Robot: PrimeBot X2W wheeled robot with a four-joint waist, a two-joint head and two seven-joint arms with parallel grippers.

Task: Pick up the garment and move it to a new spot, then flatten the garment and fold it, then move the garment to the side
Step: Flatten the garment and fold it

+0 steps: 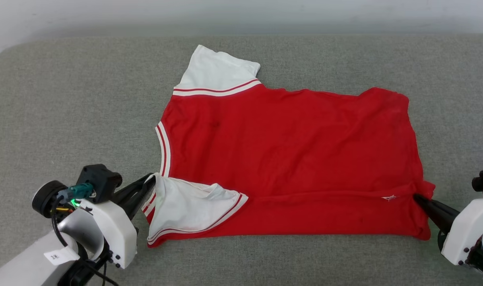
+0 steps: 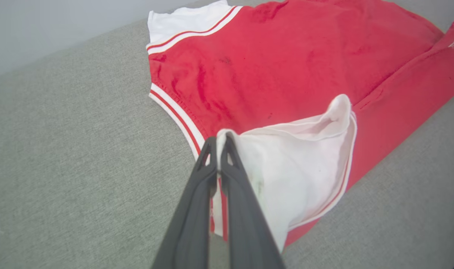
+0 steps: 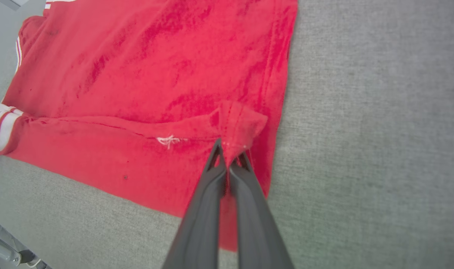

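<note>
Garment [image 1: 289, 151] lies spread across the middle of the head view on the grey fabric-covered worktop [image 1: 66, 99], plain red face up, neckline toward the left of the frame and hem toward the right. Its lower long edge is already turned up over the body, making a red band along the bottom of the cloth.

The left fingers [image 1: 146, 186], at the lower left, are pressed shut on the edge of the lower white sleeve [image 1: 185, 206], which is doubled back onto the red. The right fingers [image 1: 421, 200], at the lower right, are shut on a bunched corner of the hem. The two grips sit at opposite ends of the same turned edge, so it looks as if the pair is carrying that edge as one line to keep the fold straight.

The upper sleeve [image 1: 215, 73] lies flat and untouched at the top, so I judge the folding only partly done and the garment not yet moved aside.
</note>
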